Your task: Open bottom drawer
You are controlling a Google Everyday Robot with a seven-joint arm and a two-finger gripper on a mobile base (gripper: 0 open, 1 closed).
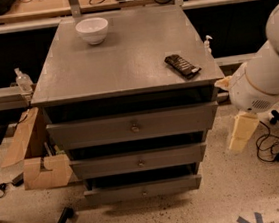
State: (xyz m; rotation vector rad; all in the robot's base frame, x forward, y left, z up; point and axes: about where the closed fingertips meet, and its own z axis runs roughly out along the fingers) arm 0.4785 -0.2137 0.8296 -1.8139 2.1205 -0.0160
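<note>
Gripper hangs above and right of the bottom drawer, its opening impossible to tell — best drop low, square onto the knob.

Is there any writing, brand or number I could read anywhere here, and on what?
No text can be read.
Packet on the cabinet top: print too blurred.
Box, bottom drawer and the gripper, hanging right of the cabinet: no marks show.
Blue floor tape: cut off by the edge.
</note>
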